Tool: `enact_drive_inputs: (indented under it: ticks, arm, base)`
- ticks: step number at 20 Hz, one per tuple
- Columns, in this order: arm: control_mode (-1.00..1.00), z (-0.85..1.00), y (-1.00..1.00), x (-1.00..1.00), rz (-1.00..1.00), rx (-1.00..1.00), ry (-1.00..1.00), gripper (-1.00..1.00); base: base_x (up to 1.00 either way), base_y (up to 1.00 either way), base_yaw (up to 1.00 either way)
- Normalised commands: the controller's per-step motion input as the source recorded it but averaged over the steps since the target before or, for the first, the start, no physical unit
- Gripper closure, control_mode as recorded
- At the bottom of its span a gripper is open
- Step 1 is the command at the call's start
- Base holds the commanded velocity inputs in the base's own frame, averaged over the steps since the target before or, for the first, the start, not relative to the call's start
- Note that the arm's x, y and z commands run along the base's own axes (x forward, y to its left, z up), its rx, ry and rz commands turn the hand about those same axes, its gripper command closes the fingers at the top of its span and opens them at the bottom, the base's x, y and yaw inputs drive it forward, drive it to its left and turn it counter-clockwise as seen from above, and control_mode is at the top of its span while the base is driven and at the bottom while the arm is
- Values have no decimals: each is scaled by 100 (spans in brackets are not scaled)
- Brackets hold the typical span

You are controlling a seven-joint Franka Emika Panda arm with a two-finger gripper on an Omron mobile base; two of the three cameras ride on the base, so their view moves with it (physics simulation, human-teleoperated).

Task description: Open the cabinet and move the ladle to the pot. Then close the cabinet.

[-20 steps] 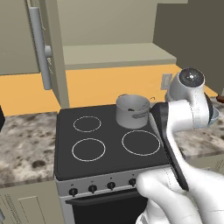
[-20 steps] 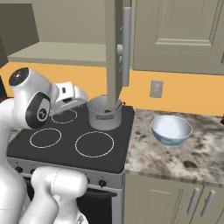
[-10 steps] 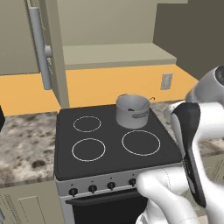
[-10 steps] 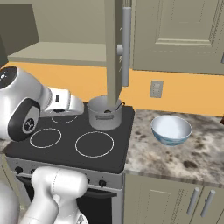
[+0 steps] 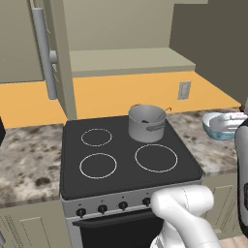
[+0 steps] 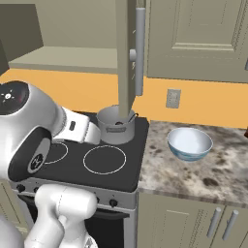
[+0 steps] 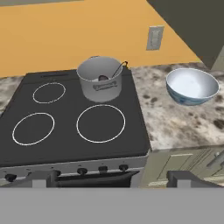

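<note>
A black four-ring stove (image 7: 65,131) sits between speckled stone counters (image 7: 175,122) under an orange wall, the gripper (image 7: 109,177) held back above its front edge with fingers wide apart and empty. The hand view shows the ladle (image 7: 114,72) leaning in the grey pot (image 7: 100,78) on the rear right ring, beside the pale-blue bowl (image 7: 192,86). The base views show the cabinet (image 5: 53,53) door hanging open above.

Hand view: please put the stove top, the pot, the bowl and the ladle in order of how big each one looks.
1. Stove top, by far the largest.
2. Bowl and pot: they look alike, so I cannot rank them.
3. Ladle, smallest; it is inside the pot.
</note>
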Motion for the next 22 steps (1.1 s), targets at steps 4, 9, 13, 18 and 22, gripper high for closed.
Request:
enact_drive_inputs:
  ticks: [4, 9, 13, 18, 22]
  arm:
    - [-100, 0, -58, -39, 0, 27, -21, -100]
    - [-100, 10, -58, -36, 0, 34, -17, -100]
    - [-100, 16, -50, -7, 0, 34, 0, -100]
    - [-100, 5, -54, 3, 0, 31, 5, -100]
    - [-100, 0, -44, 10, 0, 25, 0, -100]
  base:
    - [0, 0, 0]
    - [0, 0, 0]
    - [0, 0, 0]
    - [0, 0, 0]
    - [0, 0, 0]
